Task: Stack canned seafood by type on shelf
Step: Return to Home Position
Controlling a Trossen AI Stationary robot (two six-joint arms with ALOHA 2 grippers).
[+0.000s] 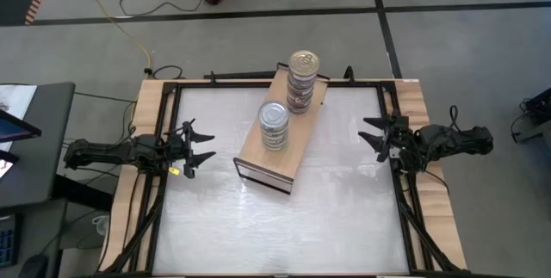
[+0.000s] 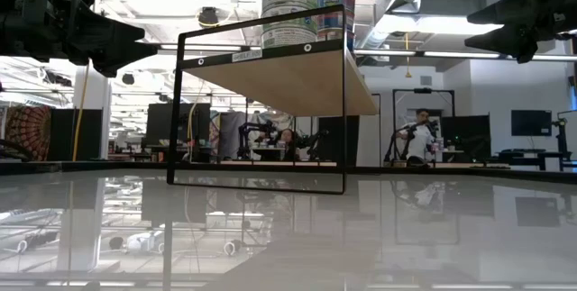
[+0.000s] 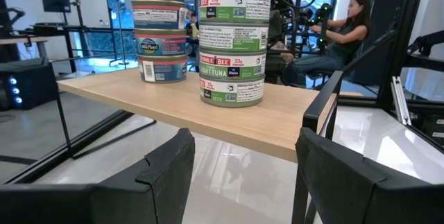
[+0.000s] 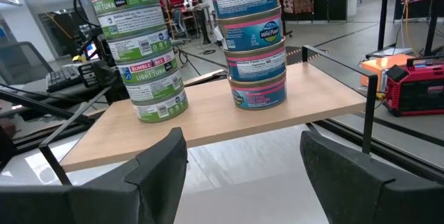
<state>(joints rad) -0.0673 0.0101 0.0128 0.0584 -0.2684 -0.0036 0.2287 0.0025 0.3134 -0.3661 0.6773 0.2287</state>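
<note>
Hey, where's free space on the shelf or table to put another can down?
On the shelf, the board end past the green stack, away from the blue stack, is bare. The table is open either side, toward the left hand and the right hand. Crowded: between the two stacks.

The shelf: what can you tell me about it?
The shelf is a light wooden board on a thin black metal frame, standing askew on the table. It bears two upright piles of tins: the green-labelled stack near its middle, the blue-and-pink stack toward one end. The left claw and right claw hang open, clear of it.
</note>
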